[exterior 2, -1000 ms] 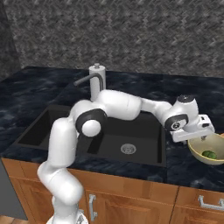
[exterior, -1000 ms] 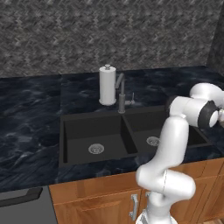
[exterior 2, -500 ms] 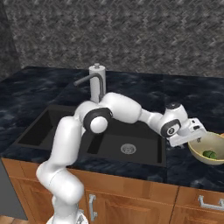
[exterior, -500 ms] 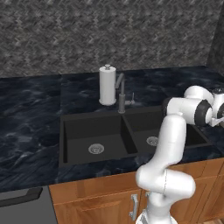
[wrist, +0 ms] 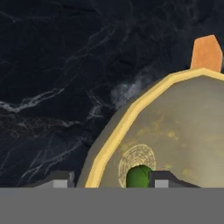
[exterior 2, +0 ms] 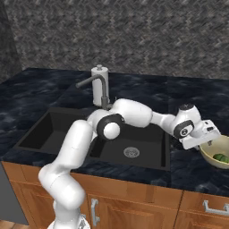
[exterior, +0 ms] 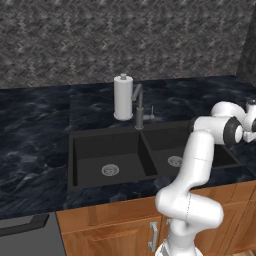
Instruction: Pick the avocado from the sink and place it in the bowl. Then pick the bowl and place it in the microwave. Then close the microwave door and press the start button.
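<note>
The tan bowl point(exterior 2: 214, 153) stands on the dark counter right of the black sink point(exterior 2: 134, 142), with the green avocado point(exterior 2: 221, 157) lying inside it. My gripper point(exterior 2: 208, 140) hangs low at the bowl's left rim, open. In the hand view the bowl point(wrist: 183, 122) is very close and its paler rim runs up between my two fingertips point(wrist: 61, 178). One tip is outside the bowl and the other inside, beside the avocado point(wrist: 138, 176). My gripper point(wrist: 111, 180) holds nothing. The microwave and its door are out of view.
A grey faucet point(exterior: 139, 109) and a white paper-towel roll point(exterior: 122, 97) stand behind the double sink point(exterior: 125, 155). The dark marble counter point(wrist: 57, 78) stretches around the bowl. Wooden cabinet fronts point(exterior 2: 147, 201) run below the counter edge.
My arm has stretched further right and lower, bringing the hand down at the bowl's left rim. The bowl and the avocado have shifted a little to the right.
</note>
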Robot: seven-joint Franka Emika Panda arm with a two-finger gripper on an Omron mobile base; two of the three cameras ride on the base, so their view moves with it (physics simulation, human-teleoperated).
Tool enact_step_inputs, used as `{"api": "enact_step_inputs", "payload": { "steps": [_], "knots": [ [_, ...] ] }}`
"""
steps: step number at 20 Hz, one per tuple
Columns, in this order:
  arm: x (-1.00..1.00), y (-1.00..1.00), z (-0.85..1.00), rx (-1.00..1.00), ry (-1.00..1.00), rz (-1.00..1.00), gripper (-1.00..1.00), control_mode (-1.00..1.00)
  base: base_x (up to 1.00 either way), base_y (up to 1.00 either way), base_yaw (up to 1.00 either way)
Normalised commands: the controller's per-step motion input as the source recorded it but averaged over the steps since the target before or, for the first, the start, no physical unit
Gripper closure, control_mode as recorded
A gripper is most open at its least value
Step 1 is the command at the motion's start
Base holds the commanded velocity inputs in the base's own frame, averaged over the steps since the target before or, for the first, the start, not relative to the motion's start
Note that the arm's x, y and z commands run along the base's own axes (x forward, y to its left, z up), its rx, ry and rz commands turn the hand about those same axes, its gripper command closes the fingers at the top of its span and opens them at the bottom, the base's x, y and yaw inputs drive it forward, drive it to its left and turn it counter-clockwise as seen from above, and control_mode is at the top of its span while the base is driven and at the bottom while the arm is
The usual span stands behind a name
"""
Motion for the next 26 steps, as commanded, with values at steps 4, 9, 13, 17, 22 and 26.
{"api": "enact_step_inputs", "payload": {
  "steps": [4, 9, 13, 17, 22, 26],
  "knots": [
    [-0.69, 0.11, 0.14, 0.11, 0.00, 0.00, 1.00, -1.00, 0.00, 0.00, 0.00],
    [-0.94, 0.76, 0.23, 0.10, -0.06, 0.08, 1.00, -1.00, 0.00, 0.00, 0.00],
    [-0.62, 0.97, 0.94, 0.00, -0.12, 0.08, 1.00, -1.00, 0.00, 0.00, 0.00],
    [-0.45, 0.93, 1.00, -0.04, -0.13, 0.16, 1.00, -1.00, 0.00, 0.00, 0.00],
    [-0.30, 1.00, 0.95, -0.04, -0.01, 0.24, 1.00, -1.00, 0.00, 0.00, 0.00],
    [0.00, 0.98, 0.76, -0.02, 0.09, 0.31, 1.00, -1.00, 0.00, 0.00, 0.00]
  ]
}}
